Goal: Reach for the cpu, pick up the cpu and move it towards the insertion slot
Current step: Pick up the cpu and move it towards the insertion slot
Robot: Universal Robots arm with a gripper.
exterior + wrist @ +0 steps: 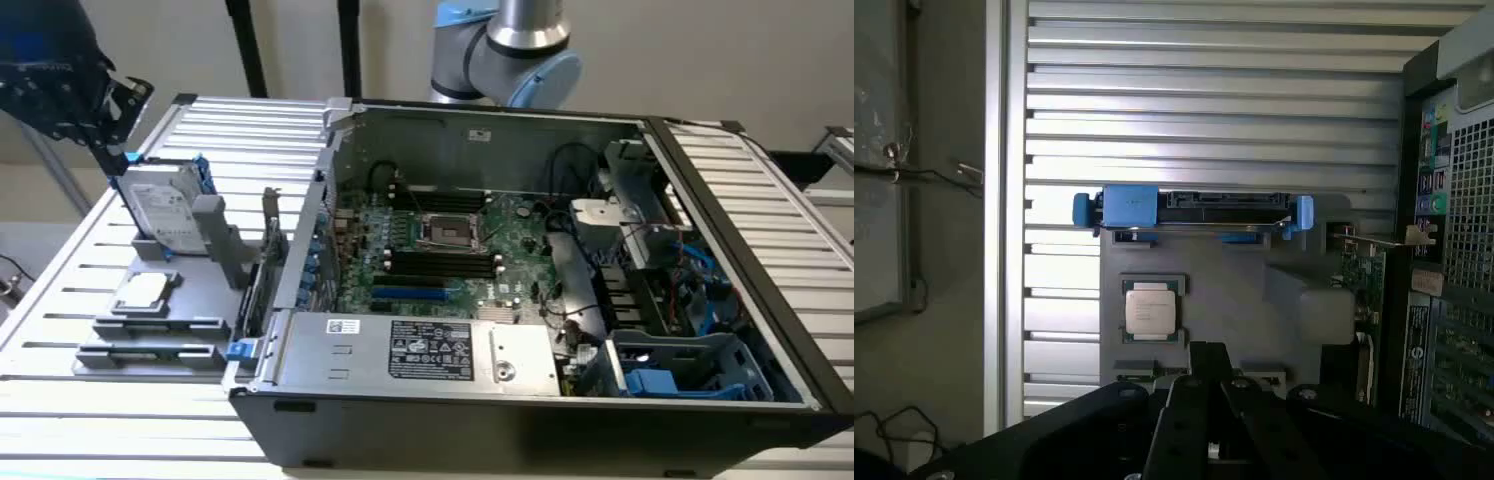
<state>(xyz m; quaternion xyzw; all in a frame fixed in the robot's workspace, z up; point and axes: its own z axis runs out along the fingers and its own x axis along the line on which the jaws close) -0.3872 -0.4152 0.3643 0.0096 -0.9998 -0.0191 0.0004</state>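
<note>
One cpu (1151, 308): small flat square, silvery-white top, pale edges. Lying flat on grey holder (160, 325) outside computer case (534, 420), near one upright hard drive (167, 205). One insertion slot (450, 232) inside case, well apart. Gripper (1209, 400) clear of cpu; closed.

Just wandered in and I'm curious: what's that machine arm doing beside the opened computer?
A robot arm's black claw hangs over a grey holder beside the open black computer case; it seems to carry nothing. The small square silvery chip lies flat on that holder, untouched, near a rectangular silver hard drive with blue clips. Inside the case, the square metal-framed socket shows a dark centre.
</note>
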